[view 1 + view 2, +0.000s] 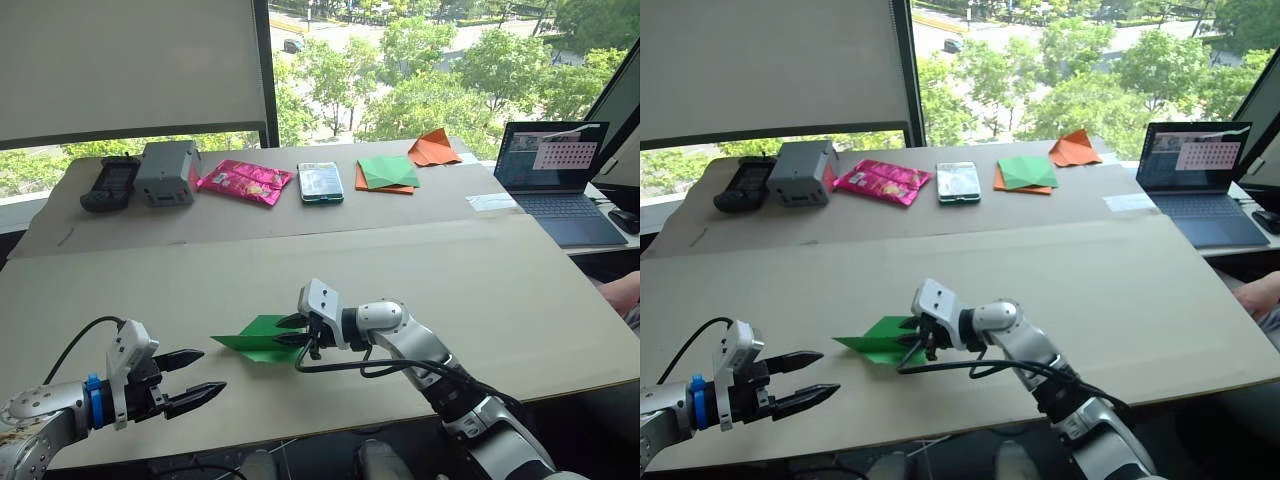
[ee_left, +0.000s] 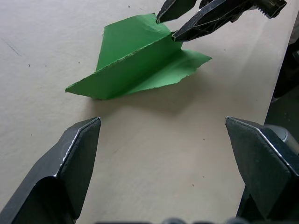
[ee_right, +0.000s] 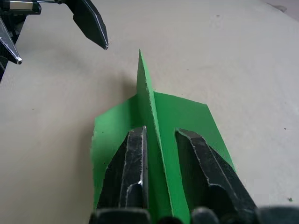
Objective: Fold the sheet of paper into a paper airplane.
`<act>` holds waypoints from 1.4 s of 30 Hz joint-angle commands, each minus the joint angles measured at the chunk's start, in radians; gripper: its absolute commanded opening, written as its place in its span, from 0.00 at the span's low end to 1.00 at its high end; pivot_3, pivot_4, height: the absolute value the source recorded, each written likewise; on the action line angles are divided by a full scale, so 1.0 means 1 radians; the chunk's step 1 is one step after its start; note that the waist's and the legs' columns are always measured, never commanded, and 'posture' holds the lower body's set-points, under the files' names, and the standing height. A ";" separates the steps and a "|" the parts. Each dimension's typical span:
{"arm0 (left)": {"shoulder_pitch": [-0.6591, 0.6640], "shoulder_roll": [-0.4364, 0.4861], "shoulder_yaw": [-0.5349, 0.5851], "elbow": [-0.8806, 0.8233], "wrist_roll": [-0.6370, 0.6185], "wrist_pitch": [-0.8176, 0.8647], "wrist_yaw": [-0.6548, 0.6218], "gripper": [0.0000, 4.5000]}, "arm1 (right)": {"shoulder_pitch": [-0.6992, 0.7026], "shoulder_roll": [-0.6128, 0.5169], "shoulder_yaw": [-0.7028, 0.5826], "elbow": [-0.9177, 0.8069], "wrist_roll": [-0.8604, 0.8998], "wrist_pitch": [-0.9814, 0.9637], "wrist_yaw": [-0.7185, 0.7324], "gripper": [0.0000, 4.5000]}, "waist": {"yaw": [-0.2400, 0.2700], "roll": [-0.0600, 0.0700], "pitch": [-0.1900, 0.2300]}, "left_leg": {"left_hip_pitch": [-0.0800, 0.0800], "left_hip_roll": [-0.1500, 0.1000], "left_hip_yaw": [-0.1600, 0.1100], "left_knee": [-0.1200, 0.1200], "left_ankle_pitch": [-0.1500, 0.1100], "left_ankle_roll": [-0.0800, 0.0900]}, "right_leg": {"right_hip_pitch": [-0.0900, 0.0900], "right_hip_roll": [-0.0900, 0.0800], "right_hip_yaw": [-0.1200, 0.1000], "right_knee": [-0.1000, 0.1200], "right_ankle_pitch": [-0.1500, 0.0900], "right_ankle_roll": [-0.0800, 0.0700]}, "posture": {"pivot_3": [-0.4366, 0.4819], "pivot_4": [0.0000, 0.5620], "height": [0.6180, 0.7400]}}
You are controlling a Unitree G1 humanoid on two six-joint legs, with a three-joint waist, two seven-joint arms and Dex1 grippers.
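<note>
The sheet of paper is folded into a bright green paper airplane (image 1: 252,341) that lies near the table's front edge, wings flat, centre ridge upright, nose toward my left. My right gripper (image 1: 291,331) is at its tail. One finger stands on each side of the ridge (image 3: 145,100), close together with a narrow gap, so it is slightly open. The left finger (image 3: 133,158) touches the ridge. My left gripper (image 1: 205,373) hovers wide open a short way off the nose, holding nothing; from its wrist the airplane (image 2: 135,65) lies ahead of its fingers.
Along the back of the table (image 1: 500,300) lie a black controller (image 1: 110,184), a grey box (image 1: 166,172), a pink packet (image 1: 245,182), a flat case, a green sheet on orange paper (image 1: 387,172) and folded orange paper (image 1: 433,148). A laptop (image 1: 560,170) stands at right.
</note>
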 commanded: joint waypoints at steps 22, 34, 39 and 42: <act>-0.018 0.008 0.018 -0.014 -0.009 -0.011 -0.006 1.00 | 0.010 0.018 -0.023 -0.060 -0.016 -0.023 0.000 0.00 | 0.000 0.000 0.000 | 0.001 0.000 0.000 0.000 0.000 0.000 | 0.001 0.000 0.000 0.000 0.000 0.000 | 0.48 0.27 0.93; -0.002 0.007 0.025 -0.016 -0.005 -0.014 -0.007 1.00 | 0.017 0.025 -0.018 -0.025 -0.026 -0.035 -0.006 0.42 | 0.000 0.000 0.000 | 0.001 0.000 0.000 0.000 0.000 0.000 | 0.001 0.000 0.000 0.001 0.000 0.000 | 0.48 0.27 0.93; 0.001 0.006 0.025 -0.016 -0.006 -0.015 -0.007 1.00 | 0.028 0.028 -0.013 0.009 -0.032 -0.046 -0.007 0.42 | 0.000 0.000 0.000 | 0.001 0.000 0.000 0.000 0.000 0.000 | 0.001 0.000 0.000 0.001 0.000 0.000 | 0.48 0.27 0.93; 0.000 0.007 0.025 -0.014 -0.005 -0.015 -0.008 1.00 | 0.033 0.031 -0.011 0.016 -0.031 -0.048 -0.003 0.42 | 0.000 0.000 0.000 | 0.001 0.000 0.000 0.000 0.000 0.000 | 0.001 0.000 0.000 0.001 0.000 0.000 | 0.48 0.27 0.93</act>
